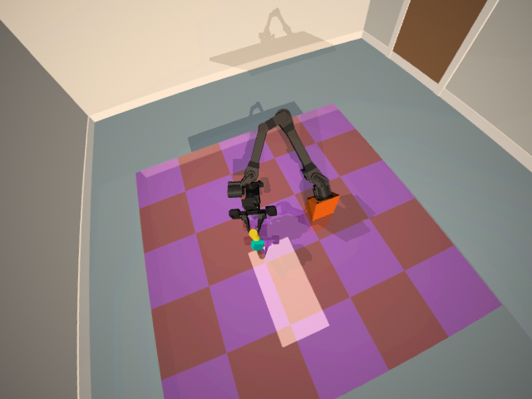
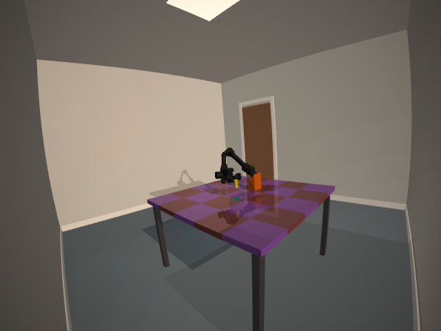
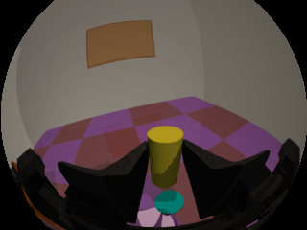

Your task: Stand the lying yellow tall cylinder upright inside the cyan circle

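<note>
The yellow tall cylinder (image 1: 254,234) (image 2: 236,183) (image 3: 165,160) is held near upright in the air, with a gap below it in the exterior view. My gripper (image 1: 254,232) (image 3: 165,145) is shut on it, one finger on each side. The cyan circle (image 1: 258,245) (image 2: 236,198) (image 3: 169,202) lies flat on the table below the cylinder's level. In the wrist view it shows just beneath the cylinder's lower end. Nothing stands on it.
The arm rises from an orange block (image 1: 323,209) (image 2: 255,182) on the purple and brown checkered table (image 1: 253,307) (image 2: 256,227). A pale patch of reflected light (image 1: 296,288) lies beside the cyan circle in the top view.
</note>
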You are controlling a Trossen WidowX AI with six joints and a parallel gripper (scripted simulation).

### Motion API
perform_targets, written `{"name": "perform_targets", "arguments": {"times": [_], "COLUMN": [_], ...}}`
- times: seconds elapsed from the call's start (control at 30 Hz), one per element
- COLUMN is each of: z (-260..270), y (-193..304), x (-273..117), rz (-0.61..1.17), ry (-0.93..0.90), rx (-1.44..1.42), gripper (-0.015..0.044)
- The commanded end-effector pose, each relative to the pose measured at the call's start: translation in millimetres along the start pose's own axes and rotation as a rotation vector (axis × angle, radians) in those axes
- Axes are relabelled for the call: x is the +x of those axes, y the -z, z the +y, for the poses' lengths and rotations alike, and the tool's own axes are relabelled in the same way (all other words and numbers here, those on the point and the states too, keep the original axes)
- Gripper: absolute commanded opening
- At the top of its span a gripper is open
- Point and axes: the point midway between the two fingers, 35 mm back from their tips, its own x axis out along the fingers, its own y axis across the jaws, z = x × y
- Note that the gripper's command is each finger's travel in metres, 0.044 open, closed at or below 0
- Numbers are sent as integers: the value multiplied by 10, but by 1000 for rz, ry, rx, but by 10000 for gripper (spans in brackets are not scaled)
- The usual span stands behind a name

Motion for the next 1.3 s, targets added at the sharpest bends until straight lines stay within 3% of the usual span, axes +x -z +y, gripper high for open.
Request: {"name": "perform_targets", "arguments": {"times": [0.0,0.87,1.27], "z": [-14,-21,-77], "y": [-38,-46,456], "x": [-47,-86,-9], "rz": [-33,-65,-59], "ry": [24,46,43], "rx": [-29,-52,-53], "gripper": [105,105,105]}}
